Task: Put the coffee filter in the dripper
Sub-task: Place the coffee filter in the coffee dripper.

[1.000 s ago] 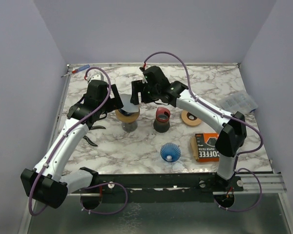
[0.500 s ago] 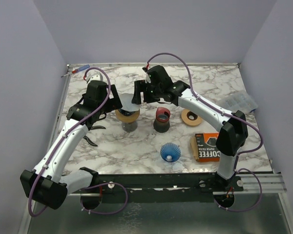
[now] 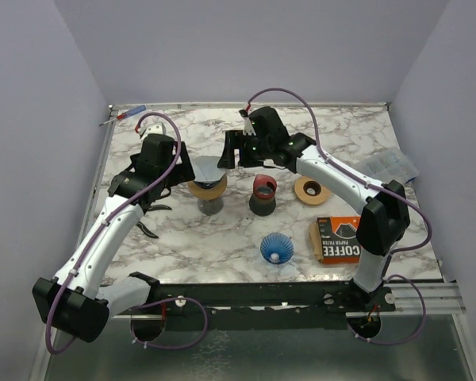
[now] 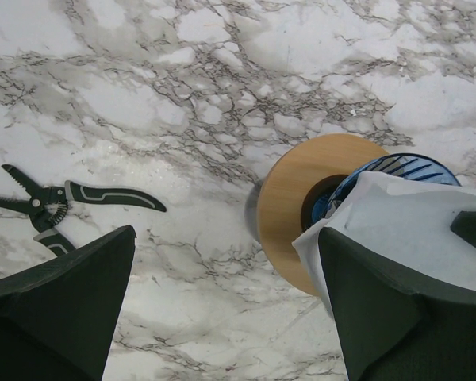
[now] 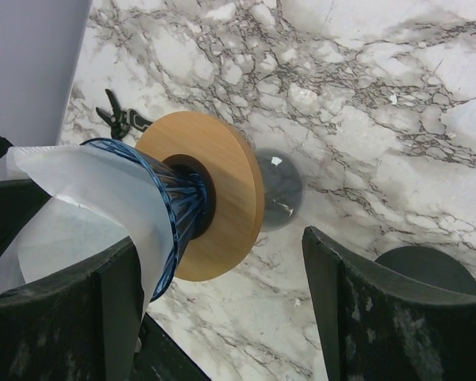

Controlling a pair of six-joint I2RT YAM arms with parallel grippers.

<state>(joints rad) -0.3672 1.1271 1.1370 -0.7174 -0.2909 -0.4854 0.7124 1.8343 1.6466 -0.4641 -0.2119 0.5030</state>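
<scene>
Table [image 3: 349, 131], marble top. The dripper [image 4: 401, 167], ribbed blue, sits in a wooden collar [image 4: 289, 198] on a grey glass vessel [image 3: 210, 205].

Coffee filter [image 3: 206, 168] – white paper, lying in the mouth of the dripper. It is not seated flat; a loose edge stands above the rim and drapes over one side.

Left end effector [image 3: 184, 165] – just left of the dripper, fingers spread as wide as they go, nothing between them. In the left wrist view one finger [image 4: 397, 317] overlaps the paper's edge; cannot tell whether it touches.

Right end effector [image 3: 226, 151] – just right of and behind the dripper, fingers also spread, pinching nothing. In the right wrist view one finger [image 5: 63, 317] stands in front of the filter and bare table shows in the gap; contact unclear.

Around the dripper:
- black pliers [image 4: 47, 208] to its left, flat on the table
- dark cup with a red rim [image 3: 262, 194] just to its right
- loose wooden ring [image 3: 310, 190] further right, past the cup
- second blue dripper [image 3: 276, 248] to its right and nearer the arm bases
- coffee filter box [image 3: 335, 238] beyond that second dripper
</scene>
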